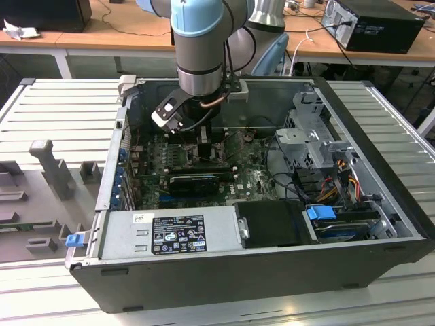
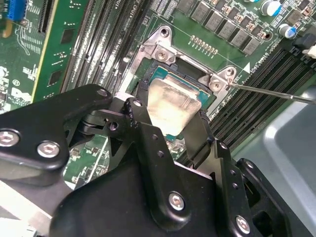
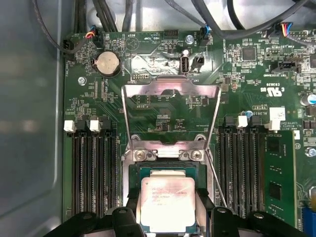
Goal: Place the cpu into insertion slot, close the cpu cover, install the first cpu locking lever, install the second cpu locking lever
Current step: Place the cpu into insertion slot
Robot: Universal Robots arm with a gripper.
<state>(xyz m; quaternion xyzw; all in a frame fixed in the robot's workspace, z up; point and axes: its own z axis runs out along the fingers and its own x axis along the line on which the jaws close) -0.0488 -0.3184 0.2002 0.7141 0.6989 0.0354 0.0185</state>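
Observation:
In both wrist views my gripper (image 3: 168, 217) is shut on the cpu (image 3: 168, 200), a pale tan-silver chip with a black finger (image 2: 139, 106) against each of two opposite sides. The chip sits level over the insertion slot (image 3: 134, 177), whose silver rim (image 2: 160, 47) shows beyond it. I cannot tell if the chip is seated. The cpu cover (image 3: 168, 88), a silver frame plate, stands swung open from its hinge at the slot's far edge. A thin locking lever (image 2: 271, 92) sticks out beside the slot, unlatched. In the exterior view the gripper (image 1: 206, 146) reaches down into the open computer case.
Long black memory slots (image 3: 94, 168) flank the socket on both sides. A round coin battery (image 3: 107, 63) and cables (image 3: 54, 39) lie beyond the cover. The case holds a power supply (image 1: 170, 234), a drive cage (image 1: 309, 139) and wire bundles (image 1: 340, 176).

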